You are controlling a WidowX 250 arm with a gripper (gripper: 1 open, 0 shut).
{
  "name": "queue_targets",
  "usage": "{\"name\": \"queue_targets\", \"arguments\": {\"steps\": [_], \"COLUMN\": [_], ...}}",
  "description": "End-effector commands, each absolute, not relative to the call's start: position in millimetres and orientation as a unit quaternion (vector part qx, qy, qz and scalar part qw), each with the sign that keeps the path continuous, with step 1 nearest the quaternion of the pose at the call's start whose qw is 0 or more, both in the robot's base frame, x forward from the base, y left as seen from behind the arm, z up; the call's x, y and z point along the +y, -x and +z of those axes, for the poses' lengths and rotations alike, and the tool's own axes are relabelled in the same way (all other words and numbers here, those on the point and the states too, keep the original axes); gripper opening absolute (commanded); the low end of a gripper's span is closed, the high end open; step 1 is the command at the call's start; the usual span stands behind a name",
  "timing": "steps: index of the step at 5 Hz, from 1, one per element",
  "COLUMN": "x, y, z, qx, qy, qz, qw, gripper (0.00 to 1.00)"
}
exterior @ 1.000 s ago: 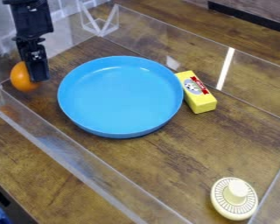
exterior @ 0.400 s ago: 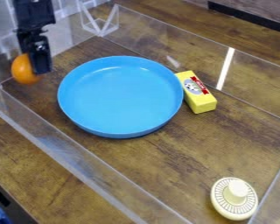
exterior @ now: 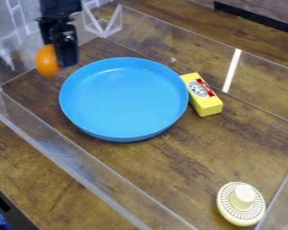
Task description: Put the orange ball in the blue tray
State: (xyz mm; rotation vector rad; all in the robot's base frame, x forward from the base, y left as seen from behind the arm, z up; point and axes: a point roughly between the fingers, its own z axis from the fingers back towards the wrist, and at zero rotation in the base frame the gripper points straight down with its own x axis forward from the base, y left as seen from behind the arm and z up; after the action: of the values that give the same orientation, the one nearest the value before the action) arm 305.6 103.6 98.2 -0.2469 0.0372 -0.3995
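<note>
The gripper clasps the orange ball just beyond the blue tray's far-left rim; a yellow block sits right of the tray.

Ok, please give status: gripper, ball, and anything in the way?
Gripper shut on ball, lifted off the table. Tray empty, just right of ball. Yellow block right of tray; path clear.

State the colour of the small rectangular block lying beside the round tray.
Yellow block, with a red-and-white label on top; the single camera view shows it.
</note>
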Motion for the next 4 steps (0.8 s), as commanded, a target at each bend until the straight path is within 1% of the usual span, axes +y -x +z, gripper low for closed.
{"name": "queue_targets", "arguments": {"steps": [1, 4], "x": [101.3, 99.2], "y": [-310.2, -312.5], "z": [123.9, 121.2], "qx": [-0.016, -0.015], "qy": [0.098, 0.101], "qz": [-0.208, -0.219], "qw": [0.973, 0.970], "gripper": [0.00, 0.00]}}
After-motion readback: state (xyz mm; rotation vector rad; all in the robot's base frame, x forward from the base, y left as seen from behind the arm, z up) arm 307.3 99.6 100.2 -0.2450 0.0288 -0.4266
